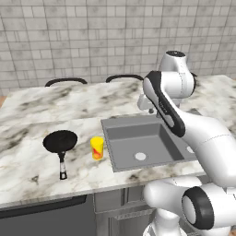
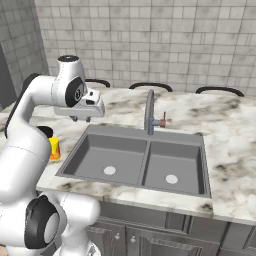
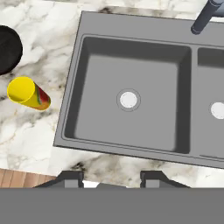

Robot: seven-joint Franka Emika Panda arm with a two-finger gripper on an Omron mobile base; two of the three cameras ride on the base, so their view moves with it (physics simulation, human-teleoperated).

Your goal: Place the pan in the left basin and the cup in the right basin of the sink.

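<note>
Since nothing's been picked up yet, both things are sitting on the marble counter (image 1: 27,138) left of the sink (image 2: 80,145). The pan (image 1: 60,141) lies flat with its thin handle pointing toward the counter's front edge, and the cup (image 1: 97,147) stands upright just beside it, between pan and sink. The gripper (image 2: 80,118) hangs up over the left basin (image 3: 127,74), holding nothing; its jaws stand parted with bare air between the two fingertips (image 3: 70,178) in the hand camera.

My guess on handling: the pan looks rigid and probably the heavier of the two, and most of the weight sits in the round part. Grab the handle out at the pale tip and it'll likely droop or twist, so I'd pinch the handle close to the bowl, or clamp the rim. The cup looks light and stiff, but round and smooth, so it could slip or tip if nudged. Closing on its sides around mid-height seems safest. It goes in the right basin (image 2: 175,170), past the faucet (image 2: 149,112), which is worth steering around.
</note>
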